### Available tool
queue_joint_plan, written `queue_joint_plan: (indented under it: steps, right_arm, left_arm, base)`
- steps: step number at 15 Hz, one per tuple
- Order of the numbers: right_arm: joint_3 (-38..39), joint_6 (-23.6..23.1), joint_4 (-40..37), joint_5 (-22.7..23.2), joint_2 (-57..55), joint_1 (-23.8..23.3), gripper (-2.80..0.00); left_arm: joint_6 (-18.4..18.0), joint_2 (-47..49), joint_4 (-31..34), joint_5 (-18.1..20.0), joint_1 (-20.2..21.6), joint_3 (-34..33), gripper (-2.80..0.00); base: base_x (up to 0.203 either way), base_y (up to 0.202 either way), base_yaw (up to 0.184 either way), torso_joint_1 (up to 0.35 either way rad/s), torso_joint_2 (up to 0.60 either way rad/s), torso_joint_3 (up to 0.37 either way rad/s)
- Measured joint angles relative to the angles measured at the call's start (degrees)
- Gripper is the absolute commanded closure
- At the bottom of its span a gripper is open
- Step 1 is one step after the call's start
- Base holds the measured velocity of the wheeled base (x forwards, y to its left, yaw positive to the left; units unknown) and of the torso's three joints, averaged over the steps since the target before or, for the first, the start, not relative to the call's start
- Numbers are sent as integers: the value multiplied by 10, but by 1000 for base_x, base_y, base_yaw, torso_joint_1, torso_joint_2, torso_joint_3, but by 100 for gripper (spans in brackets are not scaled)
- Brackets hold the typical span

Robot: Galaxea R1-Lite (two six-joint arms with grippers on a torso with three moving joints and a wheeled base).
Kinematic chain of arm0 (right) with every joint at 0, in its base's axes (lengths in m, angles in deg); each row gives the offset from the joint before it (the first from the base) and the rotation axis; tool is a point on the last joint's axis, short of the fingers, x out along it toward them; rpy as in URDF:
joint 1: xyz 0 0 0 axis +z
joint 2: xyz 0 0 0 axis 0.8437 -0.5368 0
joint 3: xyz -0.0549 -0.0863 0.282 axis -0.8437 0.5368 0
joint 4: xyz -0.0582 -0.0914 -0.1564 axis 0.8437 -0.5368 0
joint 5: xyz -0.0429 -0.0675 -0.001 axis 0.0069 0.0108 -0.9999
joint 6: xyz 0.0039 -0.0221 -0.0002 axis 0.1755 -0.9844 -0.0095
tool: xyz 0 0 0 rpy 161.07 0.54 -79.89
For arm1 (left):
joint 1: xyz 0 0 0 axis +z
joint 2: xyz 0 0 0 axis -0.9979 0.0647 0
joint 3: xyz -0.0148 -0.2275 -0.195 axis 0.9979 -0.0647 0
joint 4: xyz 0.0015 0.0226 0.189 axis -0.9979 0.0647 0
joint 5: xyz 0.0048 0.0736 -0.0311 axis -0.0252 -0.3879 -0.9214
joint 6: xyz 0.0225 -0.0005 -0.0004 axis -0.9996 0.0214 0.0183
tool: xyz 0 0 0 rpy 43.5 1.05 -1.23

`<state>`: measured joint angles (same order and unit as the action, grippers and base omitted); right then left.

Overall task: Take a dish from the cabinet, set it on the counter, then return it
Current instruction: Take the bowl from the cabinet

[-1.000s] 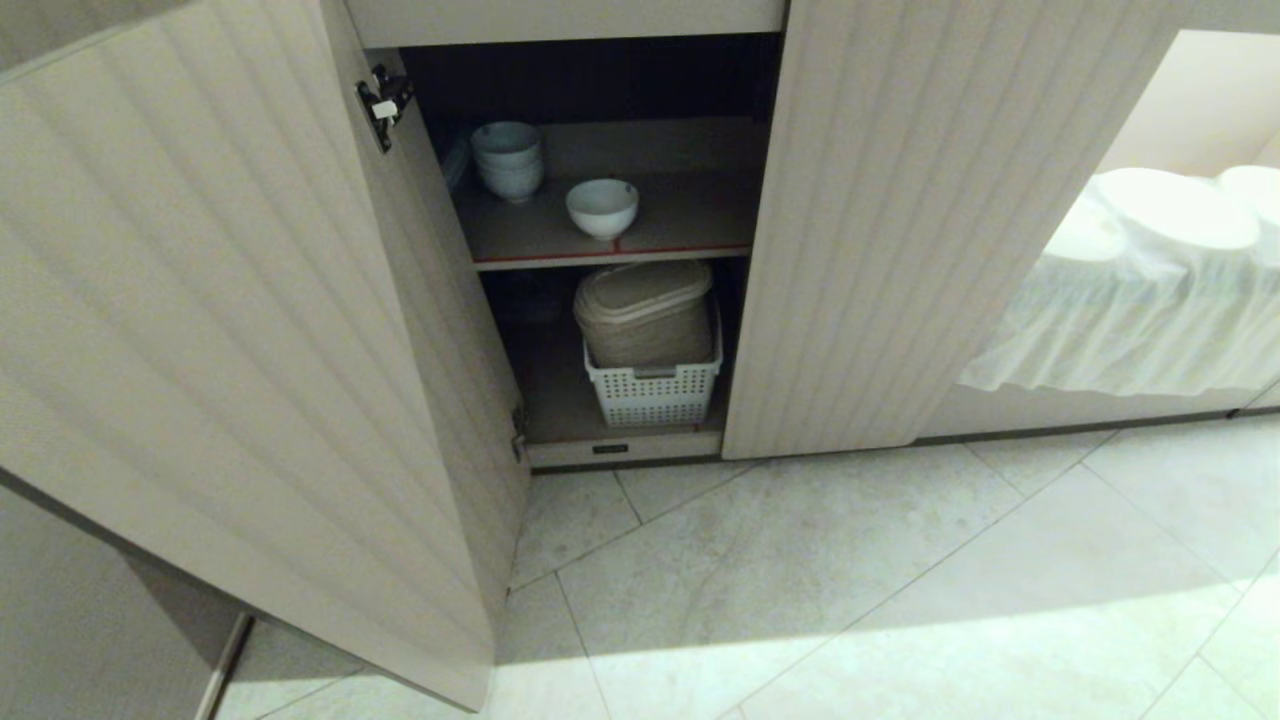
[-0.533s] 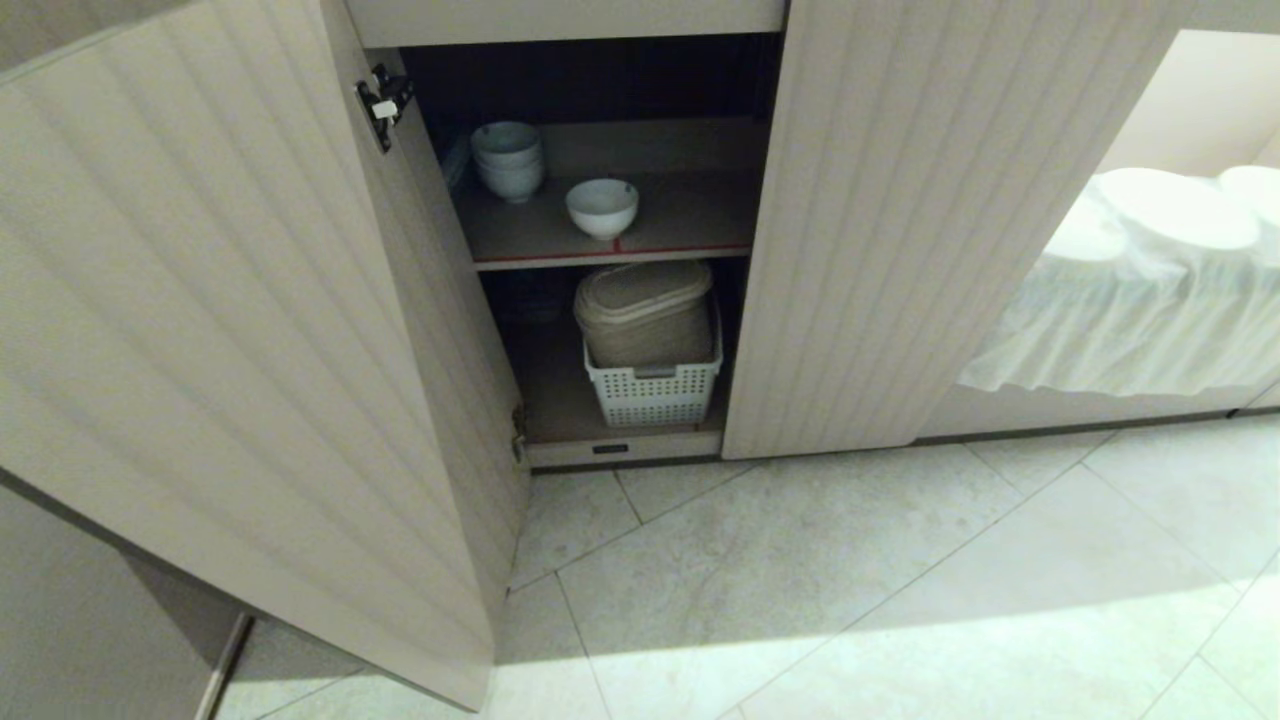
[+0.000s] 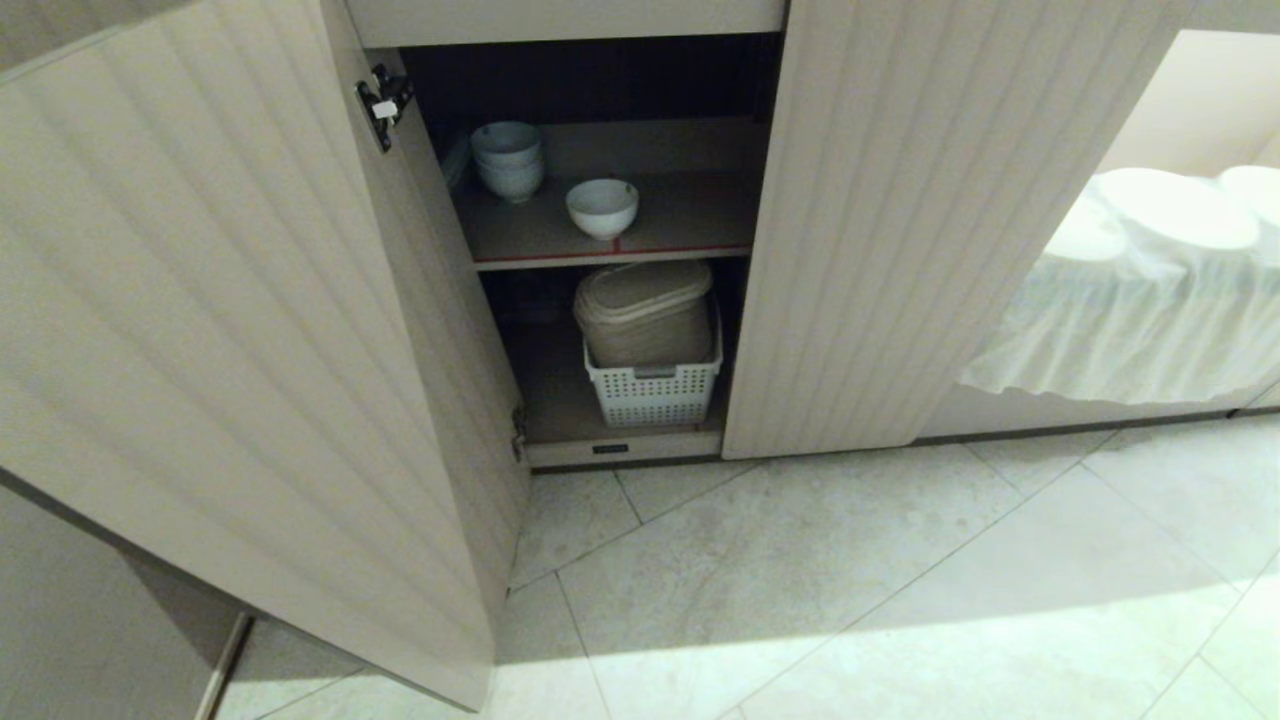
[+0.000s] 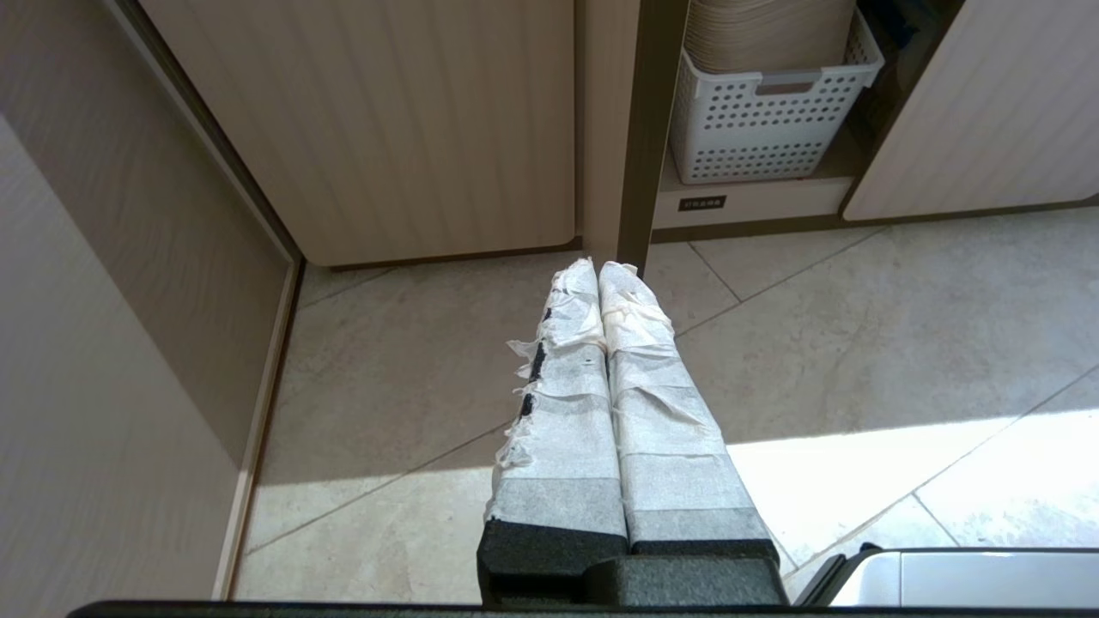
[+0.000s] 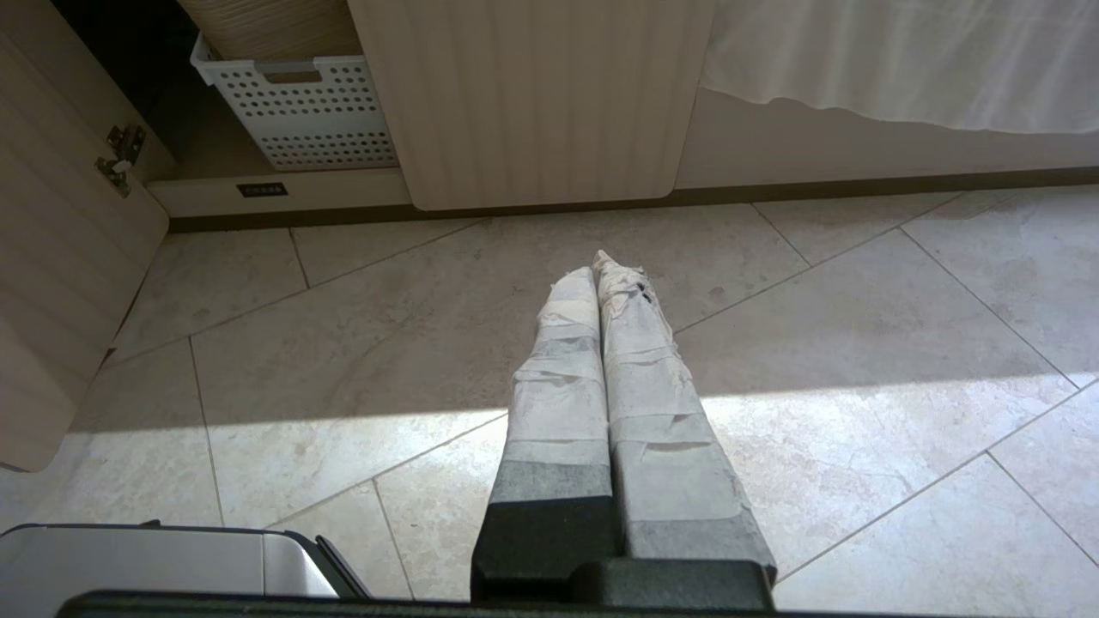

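The pale stone tile floor fills the low part of the head view, with a bright patch of sun across it. The low cabinet with tall beige ribbed doors stands behind it. Its left door is swung wide open and its right door is closed. Inside it is dark, with a brown shelf that has a red strip on its front edge.

To the right of the cabinet is a surface covered by a white cloth.

Under the shelf sits a white plastic basket full of little holes, with a tan lidded tub in it.

The small plain white round bowl sits upright near the front edge of the shelf. A stack of white bowls stands behind it to the left, a little apart.

The left gripper and the right gripper hang above the floor in front of the cabinet. Both have white-taped fingers pressed together, holding nothing.
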<state>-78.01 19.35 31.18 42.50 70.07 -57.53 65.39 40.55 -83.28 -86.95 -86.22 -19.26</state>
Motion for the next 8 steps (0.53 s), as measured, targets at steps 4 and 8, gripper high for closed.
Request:
queue_joint_plan:
  steps: [4,8]
  right_arm:
    - [0,0,0,0,0,0,0]
    - [0,0,0,0,0,0,0]
  left_arm:
    - [0,0,0,0,0,0,0]
    - [0,0,0,0,0,0,0]
  base:
    - [0,0,0,0,0,0]
    - [0,0,0,0,0,0]
